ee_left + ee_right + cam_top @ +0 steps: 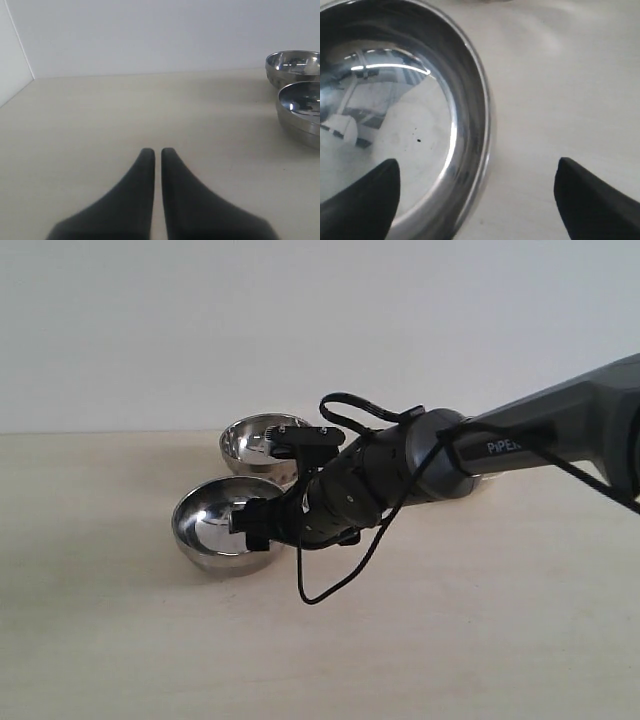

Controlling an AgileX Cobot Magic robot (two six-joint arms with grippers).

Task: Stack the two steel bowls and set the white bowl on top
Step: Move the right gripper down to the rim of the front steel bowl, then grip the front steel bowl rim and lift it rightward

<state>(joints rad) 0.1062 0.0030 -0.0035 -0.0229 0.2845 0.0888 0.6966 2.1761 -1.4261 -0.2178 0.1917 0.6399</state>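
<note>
Right wrist view, lower frame: straddles the near steel bowl (395,125) rim with right gripper (477,172) spread wide; likely light, rigid, slick, so pinch the rim.

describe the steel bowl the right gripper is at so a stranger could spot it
Follow the dark right arm across the pale table to its open right gripper. It straddles the rim of the nearer steel bowl. That bowl looks wider and sits in front of the second steel bowl.

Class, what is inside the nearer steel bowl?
Only reflections show inside the nearer steel bowl; the open right gripper over its rim covers part of the interior.
</note>
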